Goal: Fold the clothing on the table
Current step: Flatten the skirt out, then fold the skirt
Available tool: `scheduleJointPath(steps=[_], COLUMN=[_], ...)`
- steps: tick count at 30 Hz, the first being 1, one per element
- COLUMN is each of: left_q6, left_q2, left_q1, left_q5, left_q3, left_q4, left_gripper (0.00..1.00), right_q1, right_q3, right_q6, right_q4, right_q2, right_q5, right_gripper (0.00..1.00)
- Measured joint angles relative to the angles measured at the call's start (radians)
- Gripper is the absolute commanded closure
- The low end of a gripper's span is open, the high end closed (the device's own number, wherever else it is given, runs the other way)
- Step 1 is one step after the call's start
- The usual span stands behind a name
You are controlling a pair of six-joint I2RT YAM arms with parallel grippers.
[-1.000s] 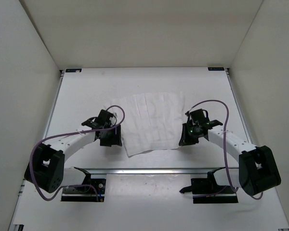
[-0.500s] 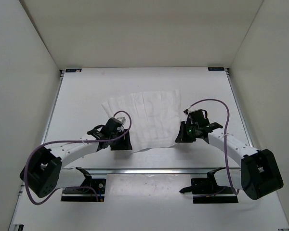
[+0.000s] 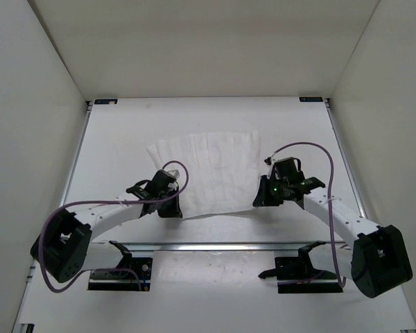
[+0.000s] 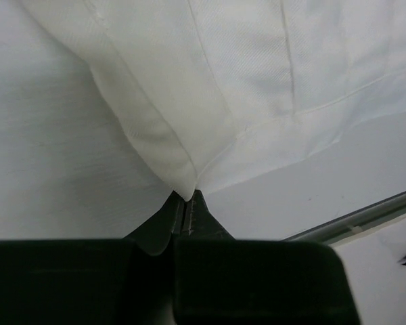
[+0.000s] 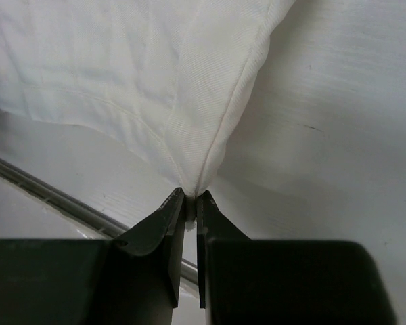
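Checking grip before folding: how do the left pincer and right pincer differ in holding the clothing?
The left pincer pinches the near left corner of the clothing; the right pincer, its near right corner. The left pincer's tips look flush; the right pincer's show a thin slit holding fabric. Both are shut on the near edge.

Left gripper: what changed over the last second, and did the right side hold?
The left gripper swung right to the clothing and closed on its near-left corner; before, it was open beside that edge. The clothing's far-left corner spread out leftward over the table. The right gripper stayed shut on the near-right corner, barely shifting.
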State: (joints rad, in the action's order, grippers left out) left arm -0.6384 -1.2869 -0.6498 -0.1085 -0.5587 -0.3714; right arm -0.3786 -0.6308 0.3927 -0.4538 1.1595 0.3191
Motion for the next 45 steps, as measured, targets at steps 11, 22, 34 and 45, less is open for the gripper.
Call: scheduleJointPath(steps=[11,22,34,45], left_q6=[0.005,-0.089,-0.093,-0.114], left_q2=[0.357,0.644,0.658,0.129], left_q1=[0.025,0.015,0.187,0.519], left_q5=[0.002,-0.104,-0.261,-0.354], left_q3=[-0.066,0.031,0.008,-0.119], left_q4=[-0.144,-0.245,-0.294,0.077], left_gripper=[1.0,1.0,1.0,0.5], right_q1=[-0.011,0.014,0.074,0.237], right_q3=[-0.05,0.009,-0.056,-0.247], right_q6=[0.003,0.101,0.115,0.241], right_q4=[-0.186,-0.409,-0.489,0.142], right_q2=[-0.214,-0.514,-0.489,0.167], right_q5=[-0.008,0.053,0.229,0.336], right_gripper=[1.0,1.0,1.0,0.89])
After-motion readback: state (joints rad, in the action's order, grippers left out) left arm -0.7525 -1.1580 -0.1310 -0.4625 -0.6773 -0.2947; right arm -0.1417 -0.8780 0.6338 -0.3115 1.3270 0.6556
